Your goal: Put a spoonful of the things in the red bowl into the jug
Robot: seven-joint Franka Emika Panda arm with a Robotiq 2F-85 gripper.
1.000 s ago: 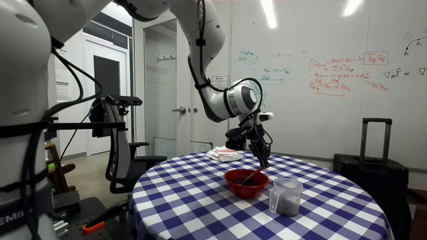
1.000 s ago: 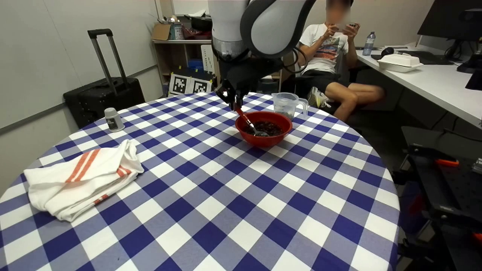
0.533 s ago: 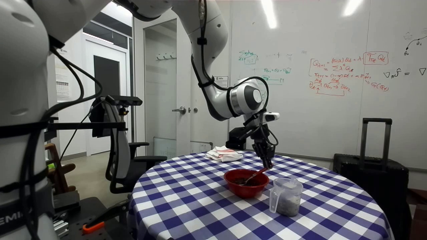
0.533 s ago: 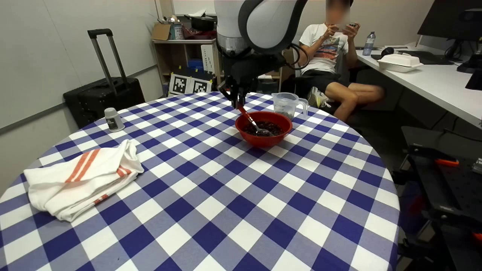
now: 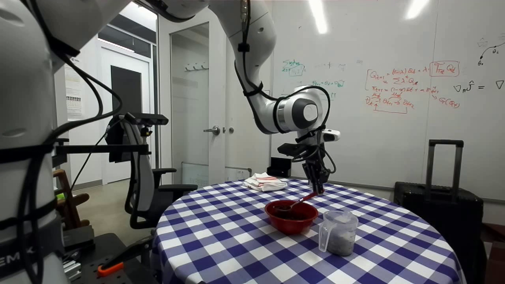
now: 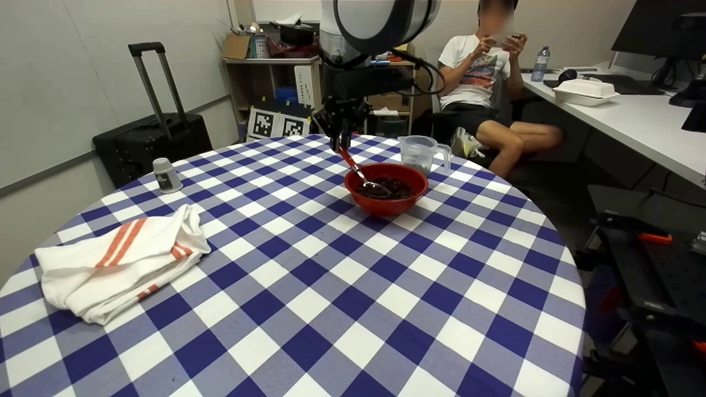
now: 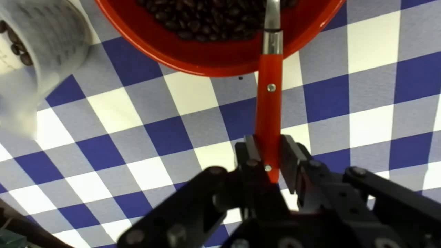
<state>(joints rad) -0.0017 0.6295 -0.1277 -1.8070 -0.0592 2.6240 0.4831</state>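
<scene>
the red bowl (image 6: 386,208), glossy, wide and low, sits upright on the desk (image 6: 309,309), dark beans (image 7: 213,20) lying in it. near it but apart stands the jug (image 5: 341,232), upright, handled, see-through and greyish, similar beans inside.

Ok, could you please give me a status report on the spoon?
Gripper shut on spoon. Spoon's head over beans in red bowl, load unclear. Jug upright nearby; bowl's rim probably the only obstacle.

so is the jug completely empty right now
No, the wrist view shows several dark beans inside the jug.
</scene>
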